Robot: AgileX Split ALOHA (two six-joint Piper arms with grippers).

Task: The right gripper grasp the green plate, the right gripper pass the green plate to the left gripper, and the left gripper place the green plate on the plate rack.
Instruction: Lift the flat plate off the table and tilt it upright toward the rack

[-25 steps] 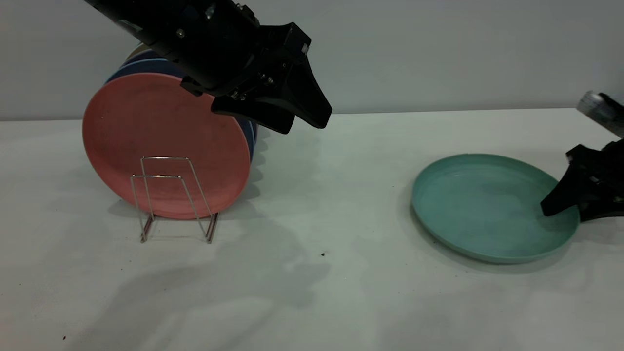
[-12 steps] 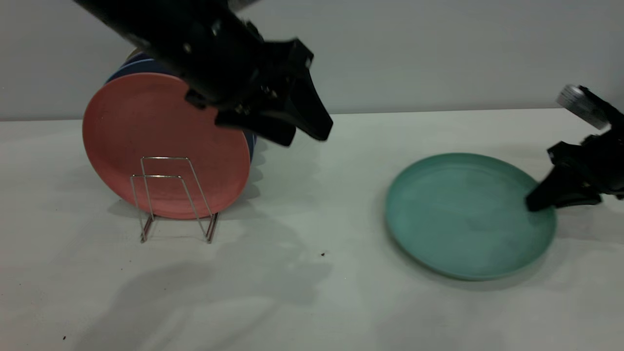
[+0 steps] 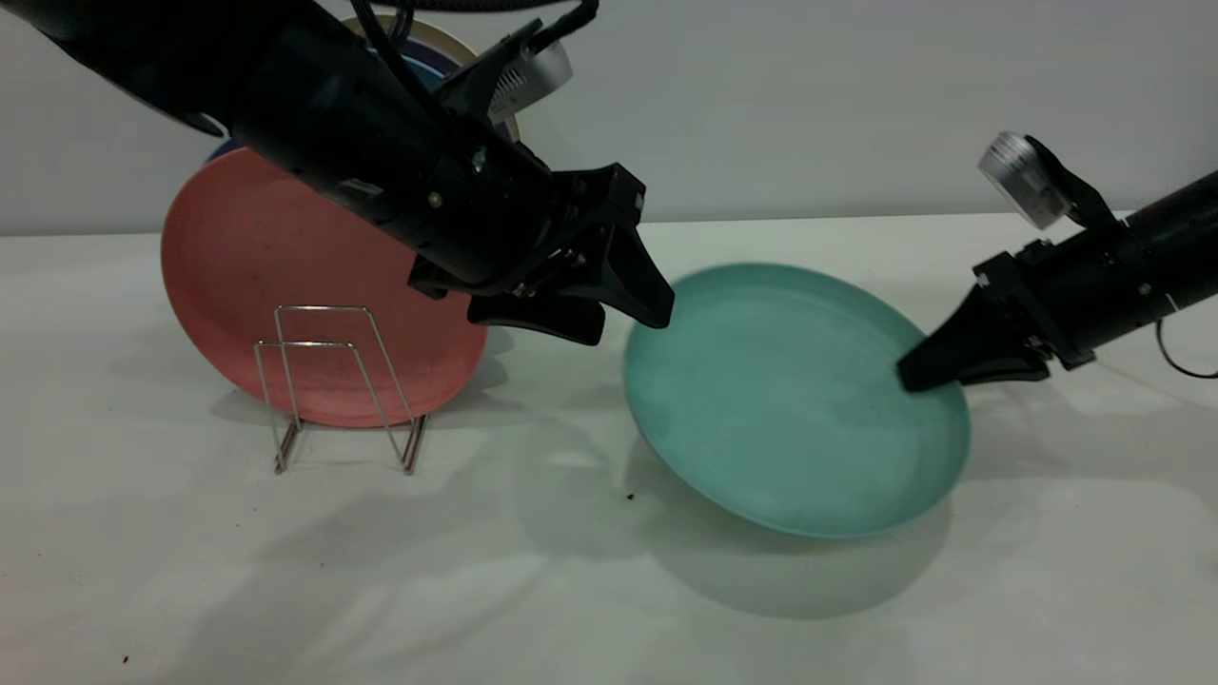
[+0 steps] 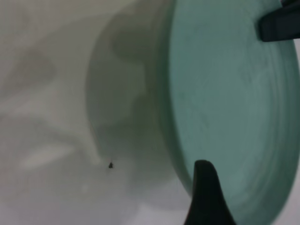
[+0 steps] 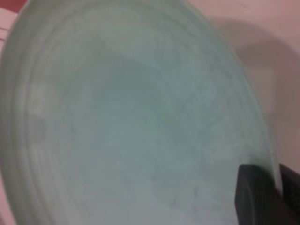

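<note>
We are observing the right claw clenched on the rim of the green plate, pinching its right-hand edge between the two tapered tips and holding the plate lifted and tilted above the white counter, with the plate's shadow lying on the surface beneath it. In the right wrist view the green plate is filling nearly the whole field, with one black fingertip lying over the rim. The left claw is hanging just beside the plate's upper left edge, its jaws released and spread, one tip at the rim and one lower, neither one closed on the plate. In the left wrist view one black fingertip is overlapping the near rim of the green plate. At the left of the counter, the plate rack of silver wire is standing with a salmon-pink plate upright in it, and blue plates are showing behind that one, partly hidden by the left arm.
</note>
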